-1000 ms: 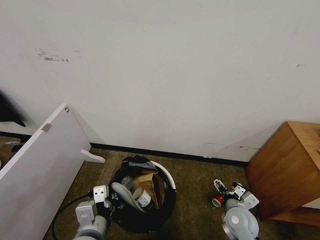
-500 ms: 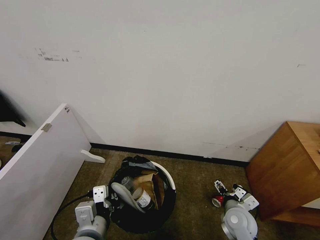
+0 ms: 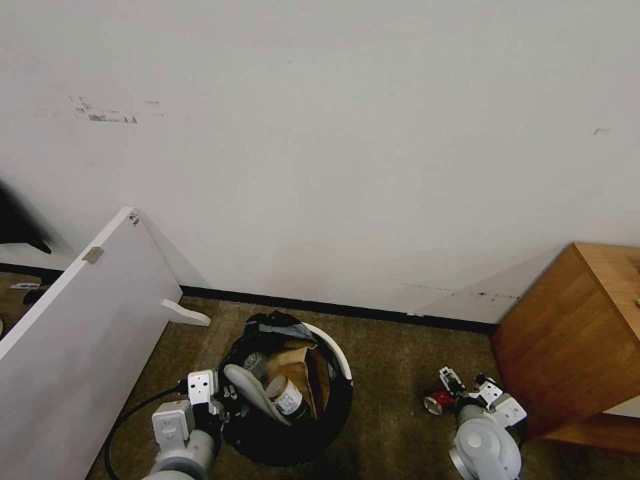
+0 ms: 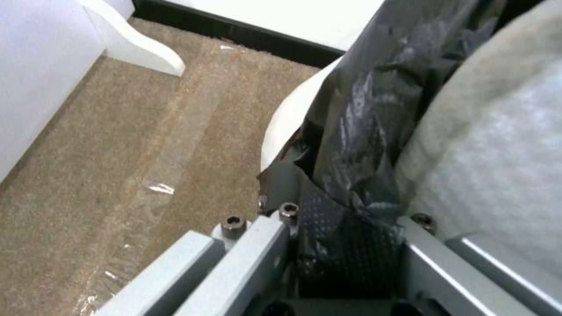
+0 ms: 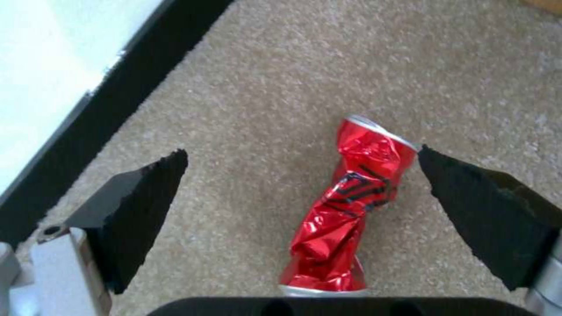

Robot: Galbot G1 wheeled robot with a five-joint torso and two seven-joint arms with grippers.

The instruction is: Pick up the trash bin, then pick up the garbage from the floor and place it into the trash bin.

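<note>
The trash bin (image 3: pixel 333 350), a white bucket lined with a black bag, stands on the carpet holding a white slipper (image 3: pixel 252 392), a brown paper bag (image 3: pixel 301 365) and a labelled bottle (image 3: pixel 287 395). My left gripper (image 3: pixel 225 403) is shut on its near-left rim; the left wrist view shows the pads (image 4: pixel 342 245) pinching the black bag at the white rim (image 4: pixel 287 127). A crushed red can (image 5: pixel 351 206) lies on the carpet between the fingers of my open right gripper (image 5: pixel 301 151), close to one finger. In the head view the can (image 3: pixel 437 402) sits just left of the right gripper (image 3: pixel 470 387).
A white board (image 3: pixel 80 320) leans at the left, with a black cable (image 3: pixel 127 420) by my left arm. A wooden cabinet (image 3: pixel 573 340) stands close on the right of the right gripper. The wall's black baseboard (image 3: pixel 333 310) runs behind. Clear film (image 4: pixel 158 188) lies on the carpet.
My right gripper has shifted slightly right and lower, down around the red can. The left gripper and the bin have stayed in place.
</note>
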